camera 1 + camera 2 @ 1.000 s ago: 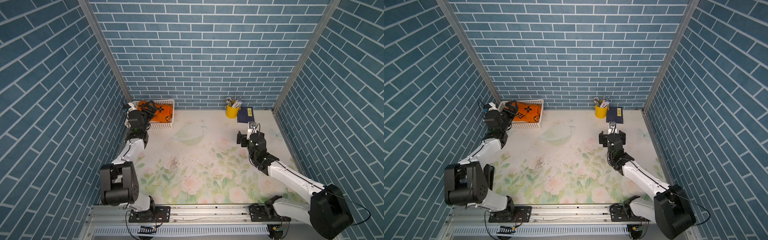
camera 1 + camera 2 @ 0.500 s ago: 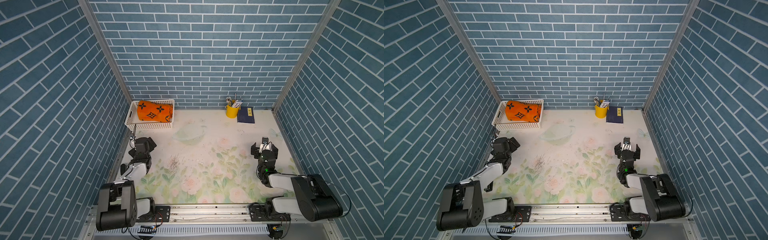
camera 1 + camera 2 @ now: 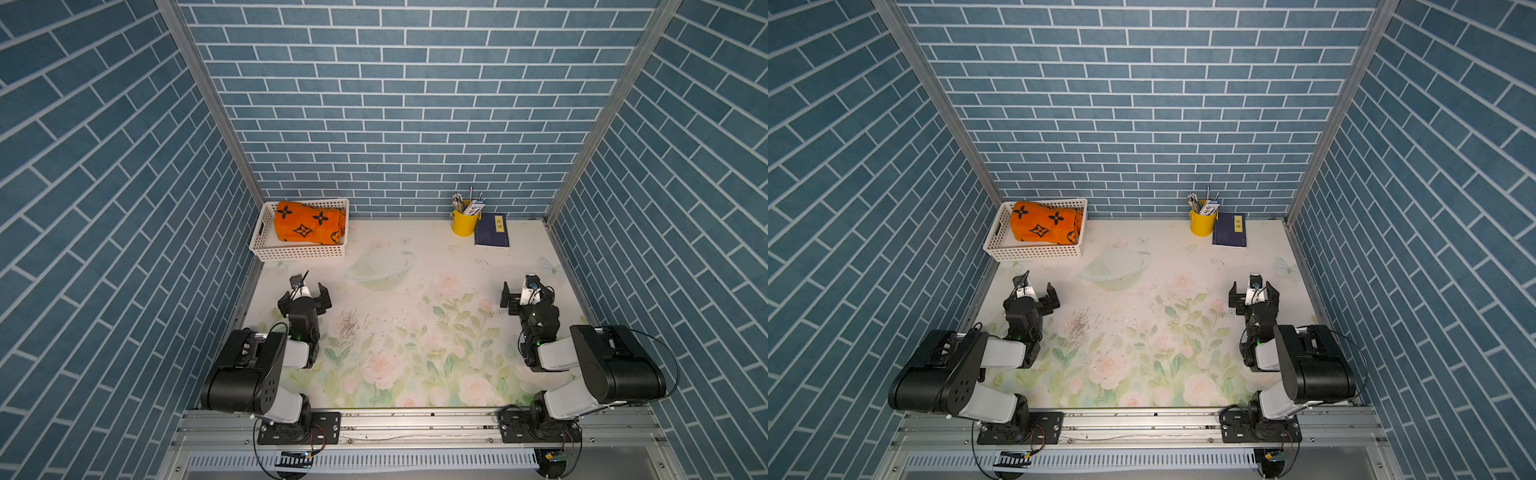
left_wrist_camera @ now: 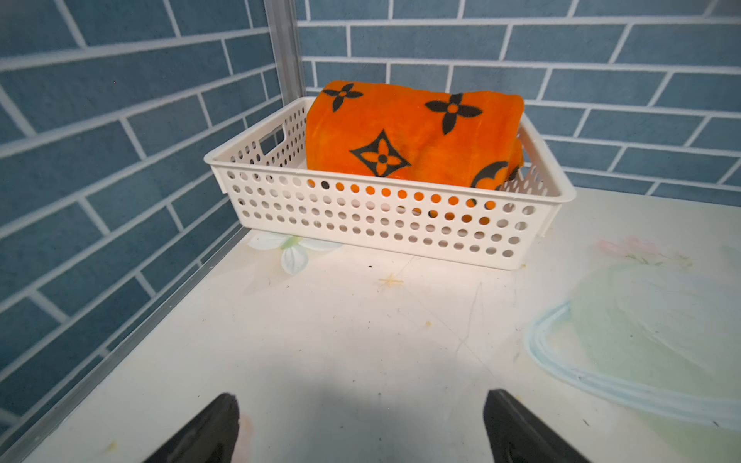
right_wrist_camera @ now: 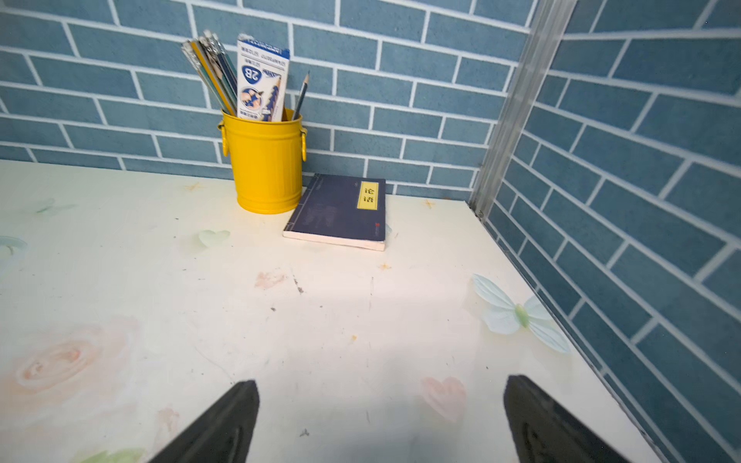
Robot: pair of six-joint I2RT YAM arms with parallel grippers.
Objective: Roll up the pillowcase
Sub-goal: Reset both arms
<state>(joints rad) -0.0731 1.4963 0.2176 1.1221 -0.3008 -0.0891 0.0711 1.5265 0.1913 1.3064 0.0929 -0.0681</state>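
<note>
The pillowcase (image 3: 307,222) (image 3: 1044,222) is an orange plush roll with black flower prints, lying in the white perforated basket (image 3: 299,251) (image 3: 1034,249) at the back left corner. In the left wrist view the pillowcase (image 4: 409,128) bulges above the basket (image 4: 381,216) rim. My left gripper (image 3: 304,297) (image 3: 1030,297) (image 4: 361,397) hangs open and empty over the mat, a good way in front of the basket. At the right side my right gripper (image 3: 527,293) (image 3: 1253,293) (image 5: 383,383) is also open, with nothing between its fingers.
A yellow pencil cup (image 3: 463,222) (image 5: 266,168) and a dark blue book (image 3: 491,230) (image 5: 341,210) sit at the back right. Blue brick walls close in the left, back and right. Both arms are folded near the front rail.
Both arms have drawn back from the table's far half towards the front rail. The left gripper has left the basket, where the pillowcase stays. Both grippers remain open.
</note>
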